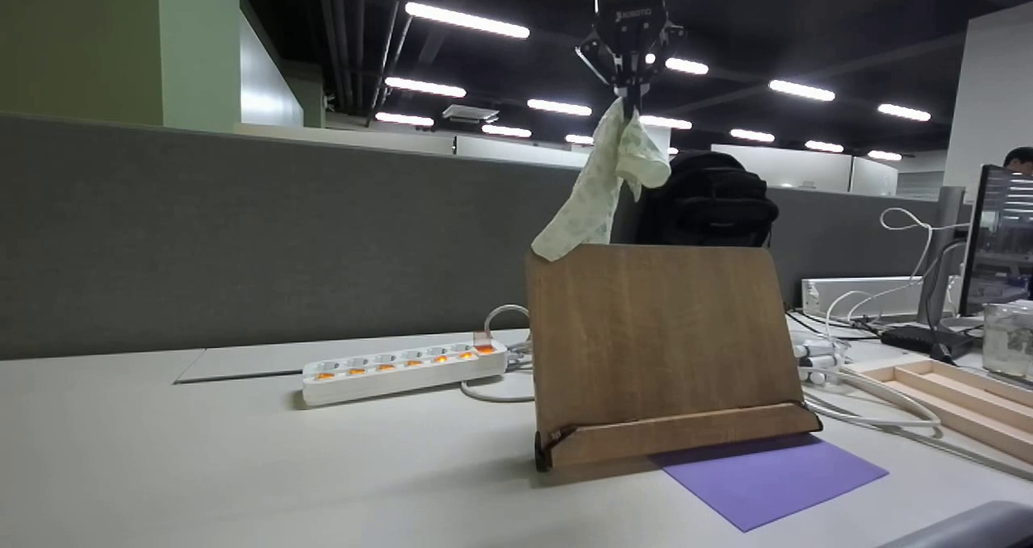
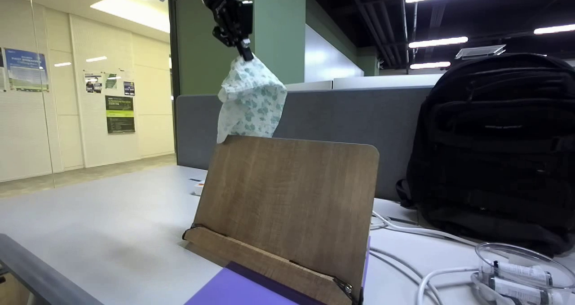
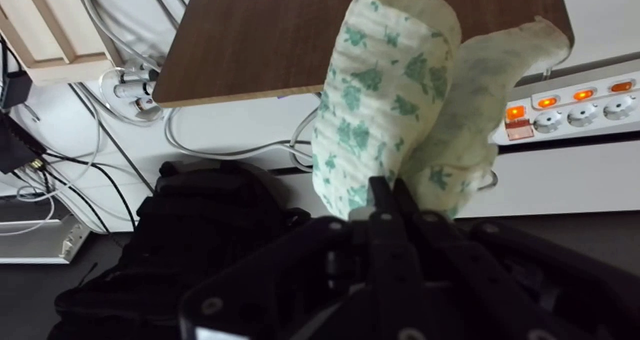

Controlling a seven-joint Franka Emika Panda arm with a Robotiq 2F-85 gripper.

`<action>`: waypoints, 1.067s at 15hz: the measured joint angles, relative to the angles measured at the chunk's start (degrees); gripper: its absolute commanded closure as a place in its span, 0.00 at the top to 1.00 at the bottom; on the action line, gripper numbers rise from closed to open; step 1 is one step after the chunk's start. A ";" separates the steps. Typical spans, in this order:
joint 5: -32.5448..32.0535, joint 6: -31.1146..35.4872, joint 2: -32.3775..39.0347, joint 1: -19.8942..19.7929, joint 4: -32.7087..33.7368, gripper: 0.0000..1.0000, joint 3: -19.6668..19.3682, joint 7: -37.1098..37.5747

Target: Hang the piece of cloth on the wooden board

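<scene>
The piece of cloth, pale with green print, hangs from my gripper above the wooden board. It shows in both exterior views (image 1: pixel 593 185) (image 2: pixel 258 105) and in the wrist view (image 3: pixel 380 89). My gripper (image 1: pixel 632 106) is shut on the cloth's upper part, pointing down; its fingertips also show in an exterior view (image 2: pixel 245 53) and the wrist view (image 3: pixel 390 184). The brown wooden board (image 1: pixel 662 330) leans back on its stand, also visible here (image 2: pixel 287 201). The cloth's lower corner overlaps the board's top corner at the power-strip side; another lower part passes behind the top edge. Contact is unclear.
A white power strip (image 1: pixel 403 374) lies beside the board. A black backpack (image 2: pixel 494 161) stands behind it against the grey partition (image 1: pixel 266 233). Purple sheet (image 1: pixel 775 479) lies under the board's front. Cables, a clear container (image 2: pixel 525 273) and a wooden tray (image 1: pixel 952 403) are at the other side.
</scene>
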 measured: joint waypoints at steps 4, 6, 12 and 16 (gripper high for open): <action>0.29 1.30 -0.98 -1.68 -5.24 0.01 0.68 1.45; 0.46 2.34 -0.71 -2.33 -7.00 0.01 0.79 2.13; 0.98 6.26 1.66 -3.63 -8.40 0.01 0.80 3.35; 1.15 6.87 3.30 -3.87 -8.41 0.34 0.79 3.43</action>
